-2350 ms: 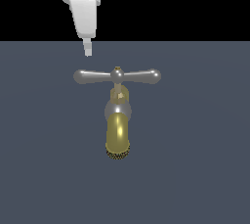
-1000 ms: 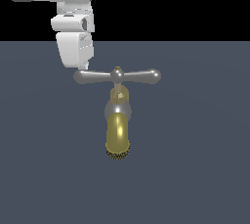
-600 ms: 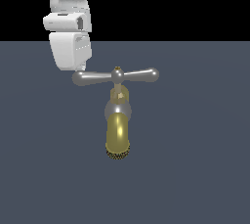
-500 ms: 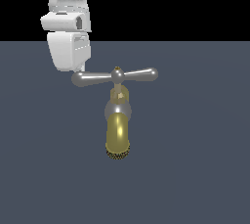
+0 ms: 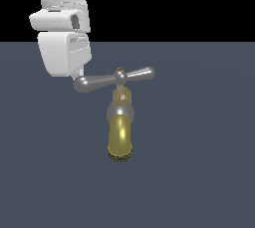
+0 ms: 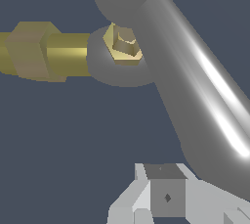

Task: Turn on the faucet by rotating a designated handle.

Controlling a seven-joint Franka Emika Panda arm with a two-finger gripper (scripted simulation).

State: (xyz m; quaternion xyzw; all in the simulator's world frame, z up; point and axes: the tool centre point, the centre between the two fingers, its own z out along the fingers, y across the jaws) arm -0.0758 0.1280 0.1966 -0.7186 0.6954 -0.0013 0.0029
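Note:
The faucet stands mid-scene, its brass spout pointing toward the camera in the exterior view. On top, the silver handle lies skewed, with the end on the exterior view's left lower than the other. My gripper hangs beside that lower end, and its white body covers most of the fingers. In the wrist view the handle runs diagonally past the brass nut on its hub, and its bulbous end rests against my gripper. The fingers sit together with nothing between them.
A flat dark grey-blue surface carries the faucet and stretches across the whole scene. Nothing else stands on it. Black background lies above its far edge.
My gripper has dropped lower beside the handle's end on the exterior view's left. The handle has turned slightly, that end swinging down and the opposite end rising.

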